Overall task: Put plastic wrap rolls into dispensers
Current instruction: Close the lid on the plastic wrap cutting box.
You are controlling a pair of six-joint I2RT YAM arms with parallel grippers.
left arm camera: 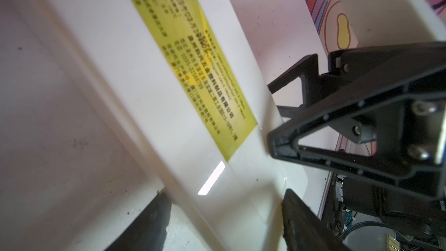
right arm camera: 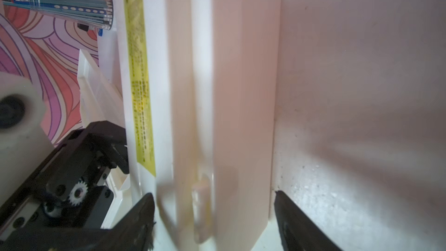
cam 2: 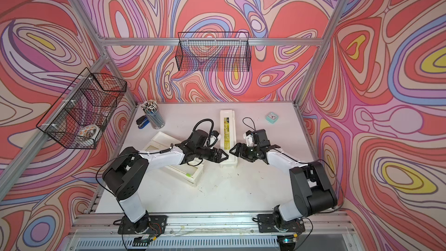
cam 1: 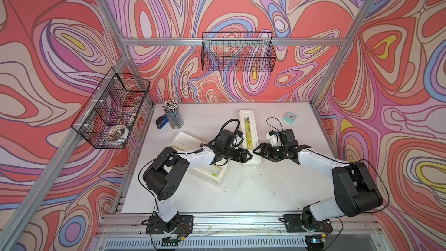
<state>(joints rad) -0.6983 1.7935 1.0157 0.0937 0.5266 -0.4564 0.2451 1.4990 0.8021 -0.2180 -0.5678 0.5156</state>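
- Looking down in both top views, we see the closed dispenser (cam 1: 248, 129) (cam 2: 227, 126) lying at the middle of the white table (cam 1: 241, 194). Its length runs from far to near and its yellow label (left arm camera: 188, 68) faces up.
- We find the left gripper (cam 1: 248, 157) at that box's near end, reaching in from the left. In the left wrist view its fingers (left arm camera: 149, 225) are spread wide and sit against opposite sides of the box, so we read it as gripping the closed dispenser.
- We see the right gripper (cam 1: 256, 152) facing it from the right at the same near end. In the right wrist view its jaws stand apart, one on each side of the box, with a slim gap beside one finger (right arm camera: 296, 220), so it holds nothing.
- We place the open dispenser (cam 1: 185, 141) left of the closed one, lying at a slant. The left arm (cam 1: 193, 158) crosses over its middle, and its green slider tab (cam 1: 213, 175) shows near its near end.
- We cannot make out the plastic wrap rolls: the shut lid hides the inside of one box and the arm covers much of the other.
- We note a pencil cup (cam 1: 173, 117) and a blue stapler (cam 1: 159, 121) at the table's far left, and a small teal clock (cam 1: 289, 117) at the far right.
- We also see a wire basket (cam 1: 113, 107) on the left wall, holding a bowl (cam 1: 117, 134).
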